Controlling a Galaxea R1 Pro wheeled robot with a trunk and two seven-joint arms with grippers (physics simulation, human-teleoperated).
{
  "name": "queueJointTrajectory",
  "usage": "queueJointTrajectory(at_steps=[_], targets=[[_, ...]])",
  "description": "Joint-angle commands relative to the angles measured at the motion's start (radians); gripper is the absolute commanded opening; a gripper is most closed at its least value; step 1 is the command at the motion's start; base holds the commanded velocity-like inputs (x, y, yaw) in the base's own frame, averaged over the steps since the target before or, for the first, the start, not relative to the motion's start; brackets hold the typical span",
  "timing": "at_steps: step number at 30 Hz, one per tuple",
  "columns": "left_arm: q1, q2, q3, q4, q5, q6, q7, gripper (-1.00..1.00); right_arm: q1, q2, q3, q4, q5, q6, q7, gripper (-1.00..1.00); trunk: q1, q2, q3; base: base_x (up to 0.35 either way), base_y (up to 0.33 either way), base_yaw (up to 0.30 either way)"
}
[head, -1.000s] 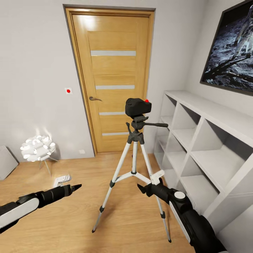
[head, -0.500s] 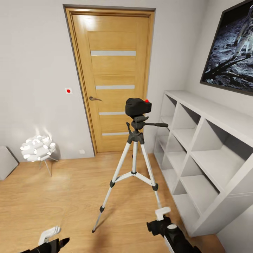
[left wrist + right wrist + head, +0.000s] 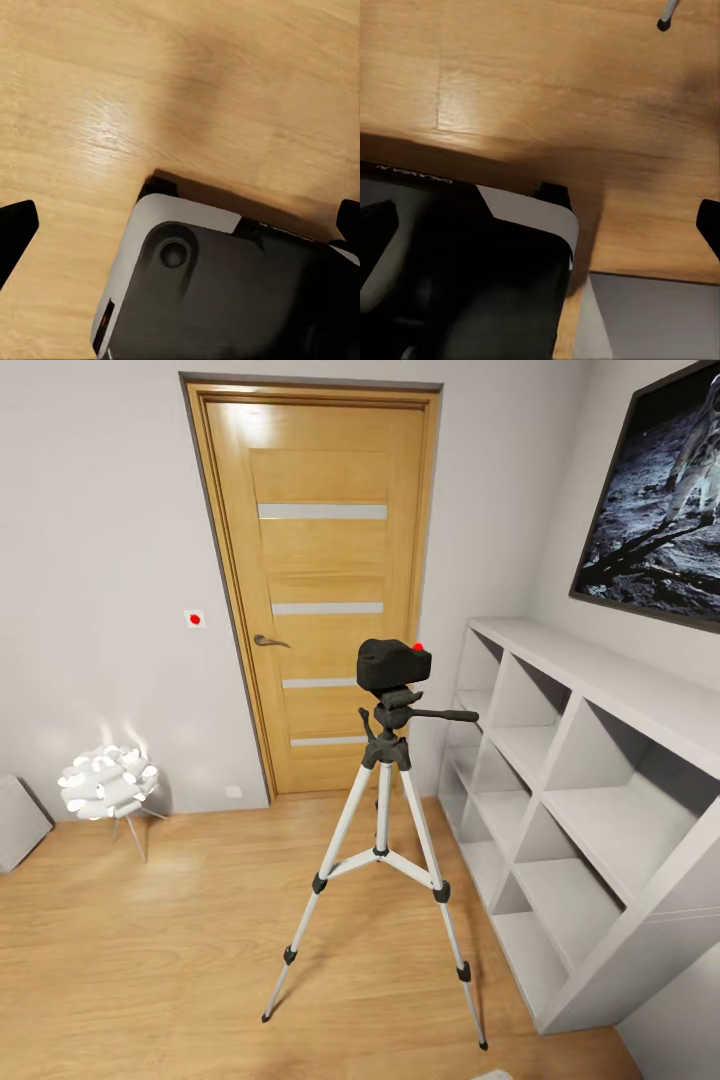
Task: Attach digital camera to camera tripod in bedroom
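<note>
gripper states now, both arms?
Left gripper: open, empty, fingertips spread wide over the wood floor.
Right gripper: open, empty, fingertips wide apart.

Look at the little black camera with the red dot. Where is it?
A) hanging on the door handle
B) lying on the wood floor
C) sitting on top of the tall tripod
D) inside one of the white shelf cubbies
C: the digital camera sits on the black head at the top of the camera tripod, which stands on the floor in front of the door.
</note>
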State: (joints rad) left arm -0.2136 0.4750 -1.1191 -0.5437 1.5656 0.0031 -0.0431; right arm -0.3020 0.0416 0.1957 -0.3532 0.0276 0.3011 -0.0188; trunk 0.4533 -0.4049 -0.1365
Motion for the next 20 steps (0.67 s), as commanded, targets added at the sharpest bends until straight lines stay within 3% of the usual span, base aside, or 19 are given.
queueJointTrajectory(at_steps=[1,2,3,4,5,6,7,9,11,13,16,20], targets=[[0.794,0.623,0.427,-0.557,0.261,-0.505,-0.246,1.00,0.059,0.133,0.727,-0.388,0.751,0.405,0.001,1.00,0.001,-0.002,-0.002,0.000,0.000,0.000],[0.794,0.623,0.427,-0.557,0.261,-0.505,-0.246,1.00,0.059,0.133,0.727,-0.388,0.751,0.405,0.001,1.00,0.001,-0.002,-0.002,0.000,0.000,0.000],[0.641,0.445,0.341,-0.341,0.211,-0.405,-0.196,1.00,0.057,0.133,0.581,-0.254,0.599,0.273,0.000,1.00,0.001,-0.002,-0.002,0.000,0.000,0.000],[0.519,0.301,0.272,-0.167,0.170,-0.324,-0.155,1.00,0.058,0.133,0.465,-0.146,0.478,0.167,-0.001,1.00,0.001,-0.002,-0.002,0.000,0.000,0.000],[0.422,0.186,0.217,-0.028,0.137,-0.260,-0.122,1.00,0.062,0.133,0.371,-0.059,0.380,0.082,-0.002,1.00,0.001,-0.002,-0.002,0.000,0.000,0.000],[0.346,0.092,0.173,0.083,0.111,-0.207,-0.096,1.00,0.067,0.133,0.296,0.010,0.302,0.014,-0.002,1.00,0.001,-0.002,-0.002,0.000,0.000,0.000],[0.286,0.016,0.137,0.172,0.089,-0.165,-0.075,1.00,0.074,0.133,0.237,0.066,0.240,-0.041,-0.003,1.00,0.001,-0.002,-0.002,0.000,0.000,0.000],[0.203,-0.099,0.086,0.299,0.058,-0.105,-0.044,1.00,0.088,0.077,0.151,0.146,0.151,-0.120,-0.003,1.00,0.001,-0.002,-0.002,0.000,0.000,0.000],[0.150,-0.181,0.053,0.381,0.037,-0.066,-0.025,1.00,0.100,0.036,0.096,0.197,0.094,-0.170,-0.004,1.00,0.001,-0.002,-0.002,0.000,0.000,0.000],[0.116,-0.239,0.032,0.433,0.024,-0.041,-0.012,1.00,0.111,0.011,0.061,0.230,0.057,-0.203,-0.004,1.00,0.001,-0.002,-0.002,0.000,0.000,0.000],[0.087,-0.300,0.014,0.478,0.012,-0.020,-0.001,1.00,0.120,-0.011,0.031,0.258,0.026,-0.231,-0.004,1.00,0.001,-0.002,-0.002,0.000,0.000,0.000],[0.066,-0.354,0.001,0.510,0.003,-0.004,0.007,1.00,0.127,-0.027,0.010,0.278,0.003,-0.252,-0.004,1.00,0.001,-0.002,-0.002,0.000,0.000,0.000]])
